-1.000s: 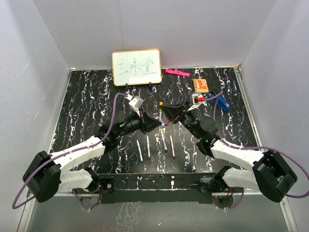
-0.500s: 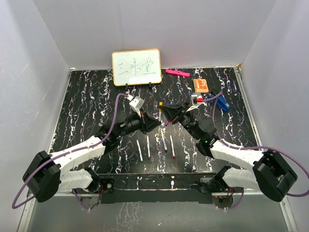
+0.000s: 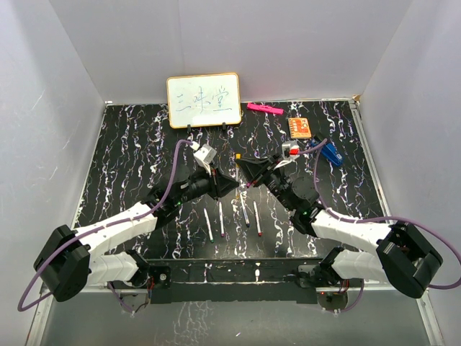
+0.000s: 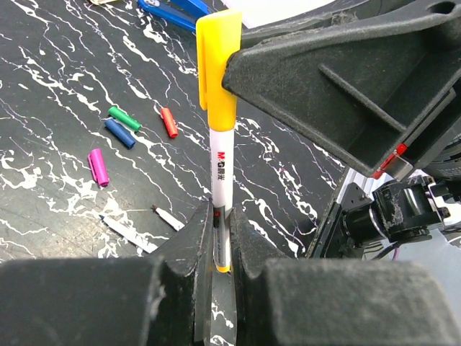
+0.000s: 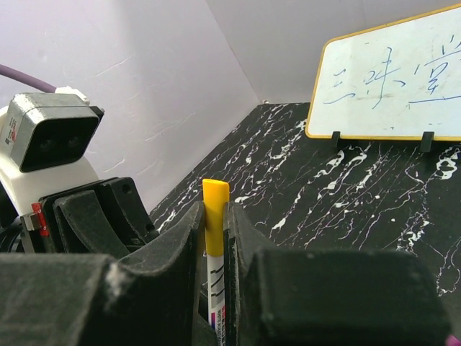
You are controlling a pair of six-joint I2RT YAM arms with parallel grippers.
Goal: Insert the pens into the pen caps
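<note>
Yellow cap and pen meet in mid-air between my two grippers.

My left gripper (image 4: pixel 222 234) is clamped on the lower end of a white pen (image 4: pixel 222 169), holding it upright above the surface (image 4: pixel 57 79). My right gripper (image 5: pixel 214 216) pinches the yellow cap (image 4: pixel 218 65) at the pen's twelve o'clock, with the cap over the pen's tip. I cannot tell whether it is fully seated. If I push off-axis, I judge the thin pen could slide in the left grip, or the cap could twist out of the right. Either would drop among the green cap (image 4: pixel 124 117), blue cap (image 4: pixel 119 133), red cap (image 4: pixel 168 122) and purple cap (image 4: pixel 97 167) lying on the surface.
</note>
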